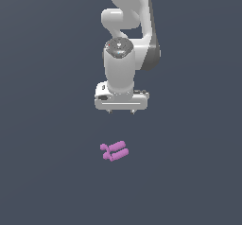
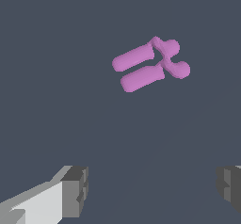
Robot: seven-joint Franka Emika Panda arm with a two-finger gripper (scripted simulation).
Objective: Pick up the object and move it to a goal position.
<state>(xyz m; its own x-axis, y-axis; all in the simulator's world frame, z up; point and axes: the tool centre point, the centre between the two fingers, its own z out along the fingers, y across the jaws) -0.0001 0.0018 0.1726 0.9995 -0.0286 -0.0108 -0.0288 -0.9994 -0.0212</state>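
Observation:
The object [image 1: 114, 151] is a small pink-purple piece of two short parallel rods with smaller stubs, lying flat on the dark grey floor. In the wrist view the object [image 2: 149, 65] lies apart from the fingers, well ahead of them. My gripper [image 1: 121, 111] hangs above the floor, behind and slightly to the exterior view's right of the object, not touching it. Its two fingertips [image 2: 75, 190] stand wide apart with nothing between them, so the gripper [image 2: 150, 190] is open.
The white Panda arm [image 1: 126, 35] rises behind the gripper toward the top of the exterior view. The floor [image 1: 47, 172] is a plain dark grey surface with no other objects in view.

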